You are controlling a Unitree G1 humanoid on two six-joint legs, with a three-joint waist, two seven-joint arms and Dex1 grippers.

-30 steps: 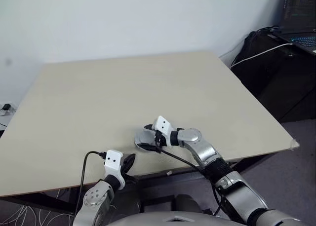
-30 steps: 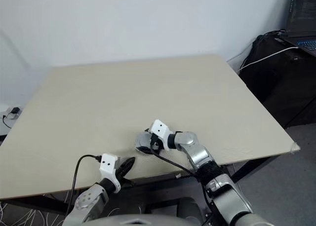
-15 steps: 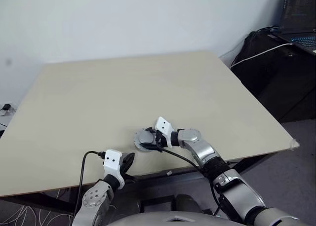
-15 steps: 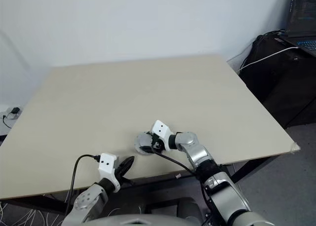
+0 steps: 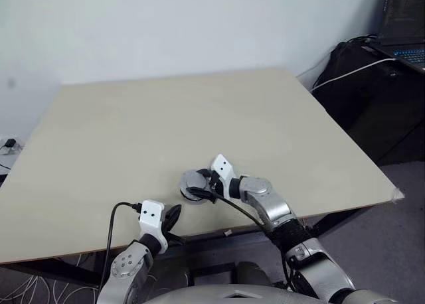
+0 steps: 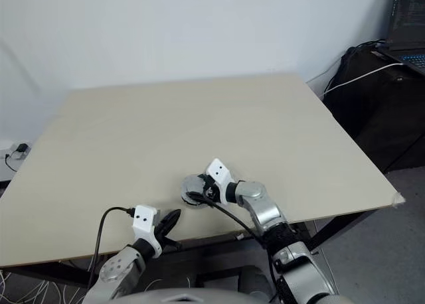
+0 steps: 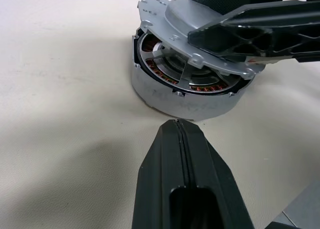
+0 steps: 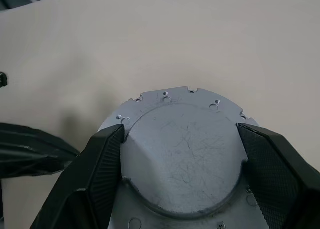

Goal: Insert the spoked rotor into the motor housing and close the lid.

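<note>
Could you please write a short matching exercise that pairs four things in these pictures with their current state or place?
Things:
1. lid
2. spoked rotor
3. left gripper
4. motor housing

States:
A. fingers shut, holding nothing
B. seated inside, copper windings showing under the gap
C. tilted, held between the right gripper's fingers
D. standing on the table, near its front edge

Pairs: 1-C, 2-B, 3-A, 4-D

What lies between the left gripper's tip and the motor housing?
Nothing: in the left wrist view a short stretch of bare table separates the shut left gripper from the motor housing.
</note>
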